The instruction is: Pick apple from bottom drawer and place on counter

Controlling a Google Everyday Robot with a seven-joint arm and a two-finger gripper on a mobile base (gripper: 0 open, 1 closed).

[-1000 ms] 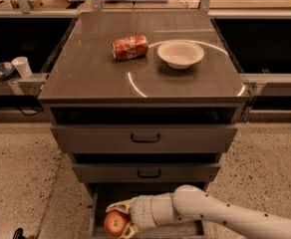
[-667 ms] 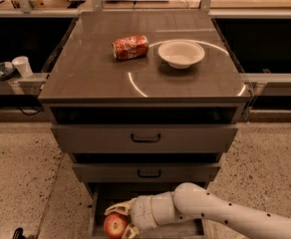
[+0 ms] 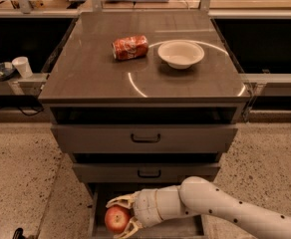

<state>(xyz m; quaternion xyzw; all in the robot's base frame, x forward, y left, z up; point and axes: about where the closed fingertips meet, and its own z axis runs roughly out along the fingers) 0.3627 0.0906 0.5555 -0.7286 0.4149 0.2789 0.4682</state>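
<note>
The pale two-finger gripper [image 3: 114,217] is clasping the small round red apple [image 3: 117,220] snugly between its fingers (down in the shallow grey-brown bottom drawer [image 3: 92,215]).

The apple [image 3: 117,219], small, round and red with a yellowish patch, is at the left end of the pulled-out bottom drawer [image 3: 92,211], at 7 o'clock in the view. The pincer [image 3: 115,218], reaching in from 3 o'clock, clasps it. The glossy grey-brown tabletop [image 3: 93,68] lies at 12 o'clock.
</note>
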